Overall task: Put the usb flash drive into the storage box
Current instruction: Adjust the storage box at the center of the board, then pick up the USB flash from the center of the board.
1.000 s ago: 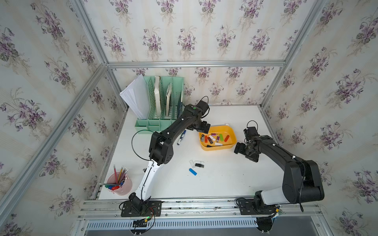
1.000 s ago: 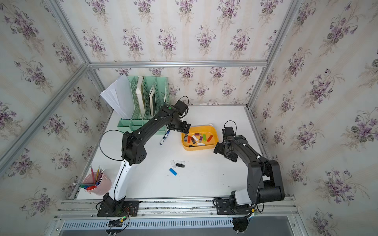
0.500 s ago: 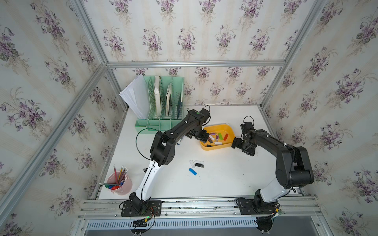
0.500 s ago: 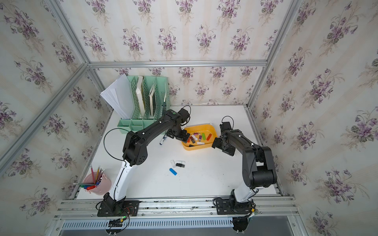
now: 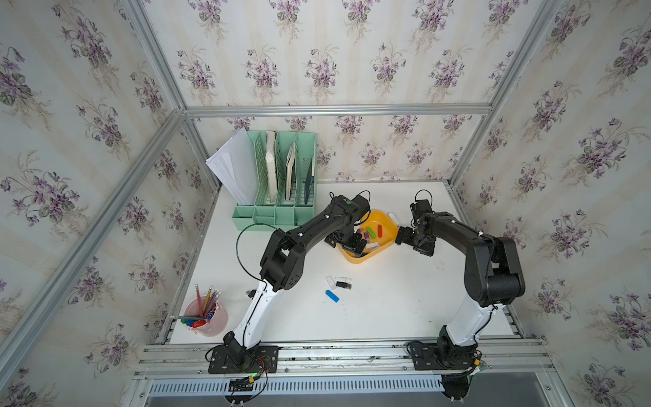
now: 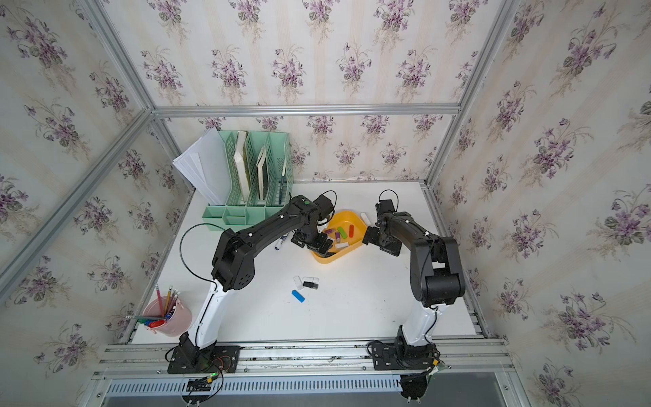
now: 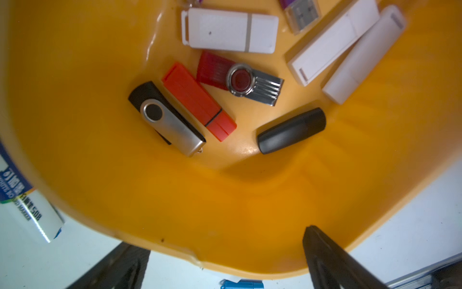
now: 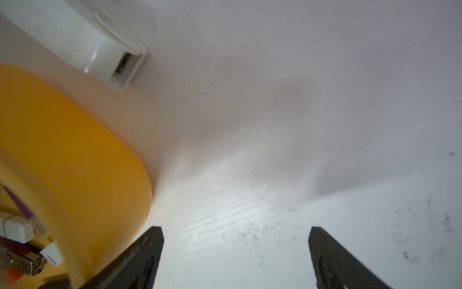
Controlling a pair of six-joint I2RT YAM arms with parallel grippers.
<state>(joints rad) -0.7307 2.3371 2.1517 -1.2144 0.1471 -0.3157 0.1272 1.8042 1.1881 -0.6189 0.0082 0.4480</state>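
USB flash drives (image 7: 198,101) of several colours lay loose inside the shallow yellow-orange storage box (image 5: 355,259), which sat toward the far side of the white table (image 5: 387,310). The left wrist view showed a black swivel drive (image 7: 166,118), a dark red swivel drive (image 7: 240,78), a black capped drive (image 7: 291,130) and several white ones on the box floor. The left gripper (image 5: 347,244) hung over the box's near left corner, pointing down, fingers spread wide and holding nothing. Its arm reached forward from the base, bent sharply at the elbow, forearm stretched toward the box. The right gripper (image 5: 405,236) sat low just beside the box's right outer wall, jaws likewise spread and empty over bare table. That arm rose from its base to a high elbow, then sloped down and inward. Outside the box, a white drive (image 5: 394,217) lay just beyond its far right corner. A pale drive (image 5: 331,282), a black-and-silver drive (image 5: 343,283) and a blue drive (image 5: 332,296) lay close together nearer the robot. A marker (image 6: 280,243) lay beside the box's left side, a mint-green file organizer (image 5: 278,215) stood at the back left, and a pink pencil cup (image 5: 208,319) stood at the front left.
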